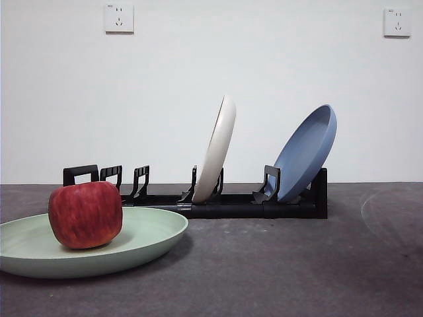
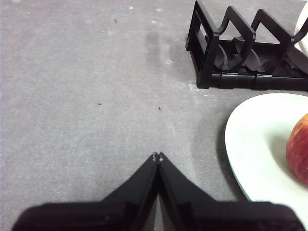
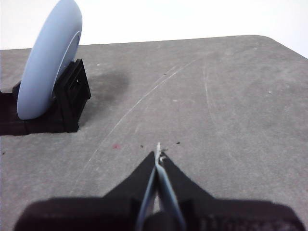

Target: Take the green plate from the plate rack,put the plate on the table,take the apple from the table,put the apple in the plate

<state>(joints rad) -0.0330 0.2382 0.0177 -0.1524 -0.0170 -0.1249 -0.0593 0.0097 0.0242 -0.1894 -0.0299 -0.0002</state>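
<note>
In the front view the green plate point(image 1: 142, 241) lies flat on the table point(image 1: 297, 271) at the lower left of the frame, and the apple point(image 1: 85, 214) sits in it, left of the plate's middle, resting on the plate's floor. Behind them the plate rack point(image 1: 225, 201) runs across the middle of the frame. A cream-white plate point(image 1: 216, 150) stands tilted in a slot near the rack's centre, and a blue plate point(image 1: 305, 153) leans in the slot at its right end. The slots at the rack's left end hold nothing. Two wall sockets point(image 1: 119, 18) sit high on the white wall.

The left gripper point(image 2: 157, 157) has its jaws pressed together tip to tip, holding nothing, above bare table. In its wrist view the plate's rim and a slice of the apple show at the right edge, apart from the gripper, with the rack's handle end at upper right.

The right gripper point(image 3: 159, 155) likewise has its jaws closed on nothing, over bare table, with the blue plate and the rack's end at the upper left of its wrist view, well apart from it.
</note>
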